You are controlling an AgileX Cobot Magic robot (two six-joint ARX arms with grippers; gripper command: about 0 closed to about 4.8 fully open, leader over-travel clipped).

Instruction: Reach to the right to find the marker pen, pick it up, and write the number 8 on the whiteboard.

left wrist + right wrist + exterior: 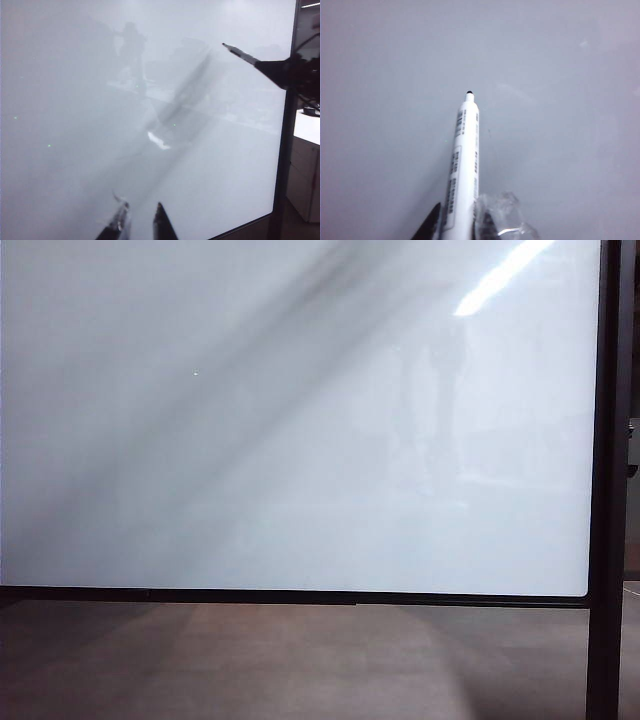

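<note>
The whiteboard (300, 440) fills nearly the whole exterior view, glossy white with a thin black frame (300, 596) along its lower edge and a black post (605, 490) at the right; brown floor (300, 660) shows below. Its surface carries only soft grey shadows and a bright streak of reflected light (500, 275) near the upper right — no drawn lines visible on it in any view. Neither arm appears in the exterior view. In the left wrist view, a pale cabinet (305, 170) stands beyond the post, off the board's edge. The left gripper (140, 215) hangs in front of the board with its two dark fingertips (120, 220) apart, nothing between them. Also in that view, the right arm's dark gripper shows near the post with the marker (241, 54) sticking out toward the board face. The right wrist view gives the closer look: the right gripper (457, 222) pinches the white marker barrel low down, jaws pressed on either side, black tip pointing at the board — whether the tip touches the surface cannot be told. A crumpled bit of clear plastic (507, 217) sits beside one finger.
</note>
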